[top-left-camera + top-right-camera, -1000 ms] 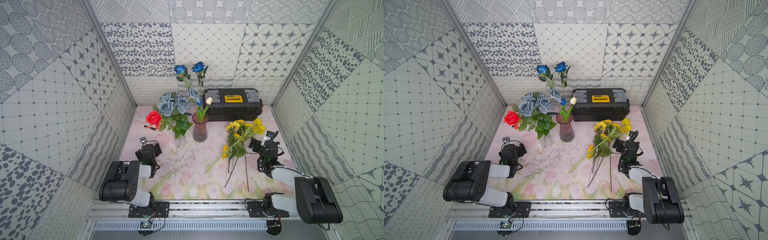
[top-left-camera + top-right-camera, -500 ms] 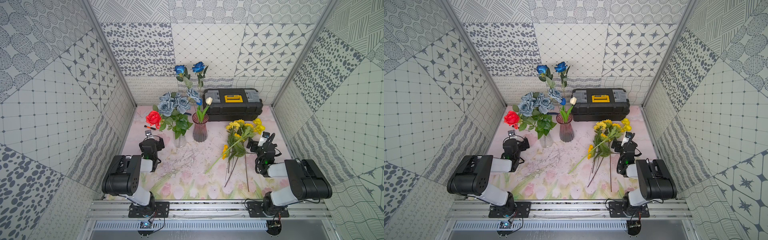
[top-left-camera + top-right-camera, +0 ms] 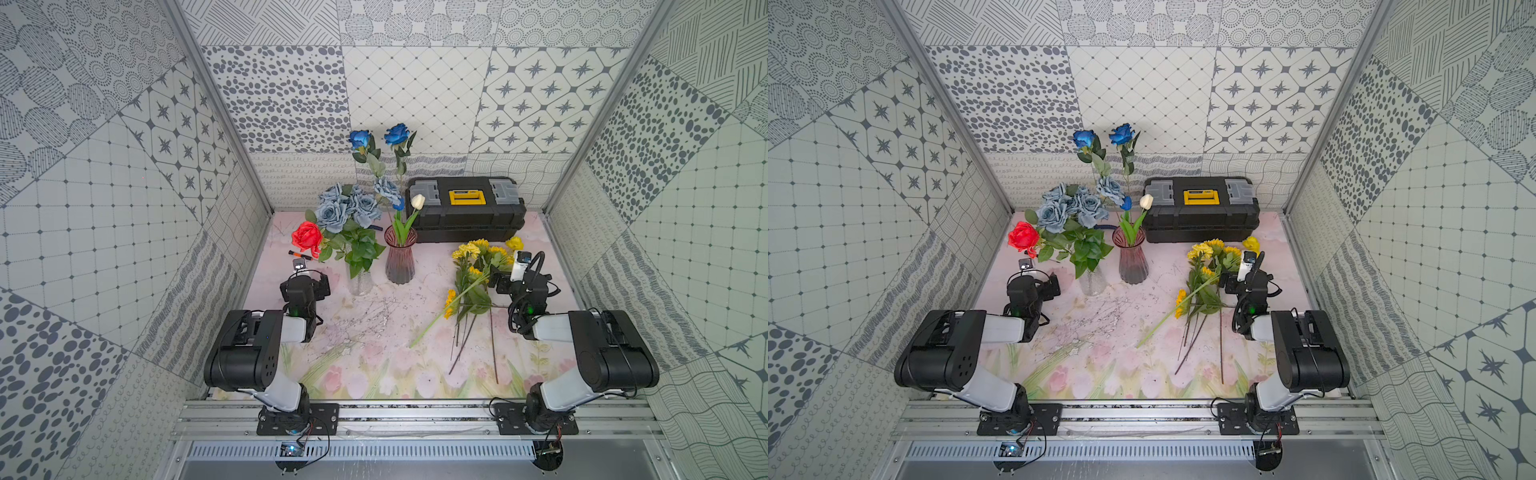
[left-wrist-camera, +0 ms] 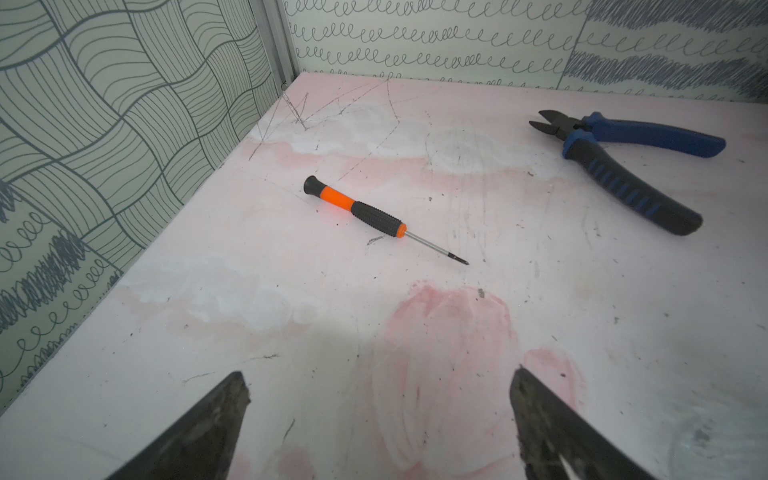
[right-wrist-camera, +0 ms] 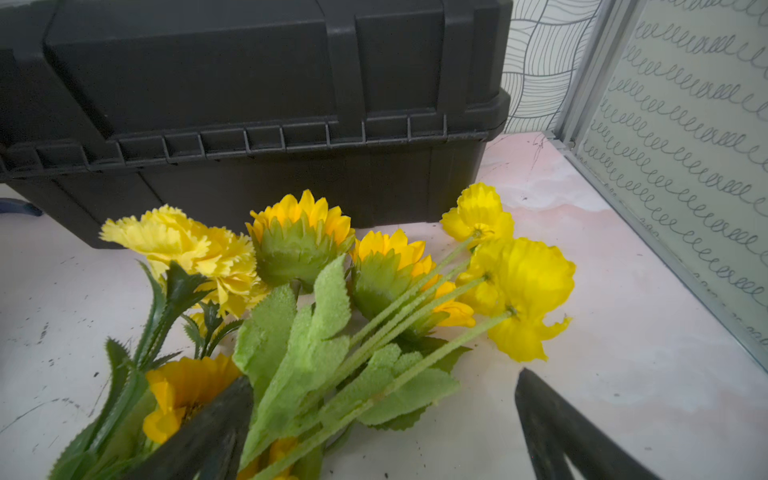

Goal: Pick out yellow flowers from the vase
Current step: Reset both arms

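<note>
Left gripper (image 4: 380, 374) and right gripper (image 5: 384, 376) spread, empty; yellow flowers (image 3: 478, 270) piled at 3 o'clock of vase (image 3: 400, 259), so move right gripper level, forward and a little left, unclosed.

Bright yellow flowers (image 5: 519, 282) with green leaves (image 5: 291, 332) at the right gripper (image 5: 384, 378), black toolbox (image 5: 249, 83) beyond, orange-and-black screwdriver (image 4: 365, 212) ahead of the left gripper (image 4: 378, 371), blue-and-black cutters (image 4: 623, 166) farther off.

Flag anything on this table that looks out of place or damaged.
A small orange-and-black screwdriver and blue-handled cutters lie loose on the mat near the back left corner, outside the closed toolbox. The mat is scratched and scuffed in the middle. Nothing looks spilled.
</note>
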Motion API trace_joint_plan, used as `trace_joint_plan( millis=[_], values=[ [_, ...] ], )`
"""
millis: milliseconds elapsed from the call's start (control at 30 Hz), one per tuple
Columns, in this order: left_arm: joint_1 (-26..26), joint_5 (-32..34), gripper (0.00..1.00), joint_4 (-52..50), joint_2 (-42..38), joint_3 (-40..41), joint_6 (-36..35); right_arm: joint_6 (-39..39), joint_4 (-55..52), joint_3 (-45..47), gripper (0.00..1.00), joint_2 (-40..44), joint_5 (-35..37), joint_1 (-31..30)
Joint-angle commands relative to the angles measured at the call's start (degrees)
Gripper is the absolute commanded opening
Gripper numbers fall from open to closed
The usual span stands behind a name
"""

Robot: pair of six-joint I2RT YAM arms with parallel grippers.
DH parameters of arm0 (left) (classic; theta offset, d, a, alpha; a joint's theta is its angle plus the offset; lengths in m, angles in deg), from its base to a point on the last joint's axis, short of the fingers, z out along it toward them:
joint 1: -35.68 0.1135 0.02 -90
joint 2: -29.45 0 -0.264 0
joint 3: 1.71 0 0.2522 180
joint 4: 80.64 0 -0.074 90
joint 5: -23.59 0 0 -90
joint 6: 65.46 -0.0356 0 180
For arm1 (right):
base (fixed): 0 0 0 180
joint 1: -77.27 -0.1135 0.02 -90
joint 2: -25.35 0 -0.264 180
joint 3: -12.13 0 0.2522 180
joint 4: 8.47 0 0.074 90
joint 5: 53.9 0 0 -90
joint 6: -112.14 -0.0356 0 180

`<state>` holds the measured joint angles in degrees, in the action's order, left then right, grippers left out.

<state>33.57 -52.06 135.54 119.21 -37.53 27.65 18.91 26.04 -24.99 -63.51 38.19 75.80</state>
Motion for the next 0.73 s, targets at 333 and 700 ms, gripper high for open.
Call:
trace_joint_plan(
  millis=[333, 700],
  values=[
    [-0.56, 0.77, 0.98, -0.14, 0.42, -0.61, -1.53, 2.34, -0.72, -0.49, 0.98, -0.26, -2.09, -0.55],
    [-0.54, 0.77, 0.98, -0.14, 0.39, -0.61, -1.53, 2.34, -0.90, -0.63, 0.98, -0.30, -2.09, -0.55]
  ],
)
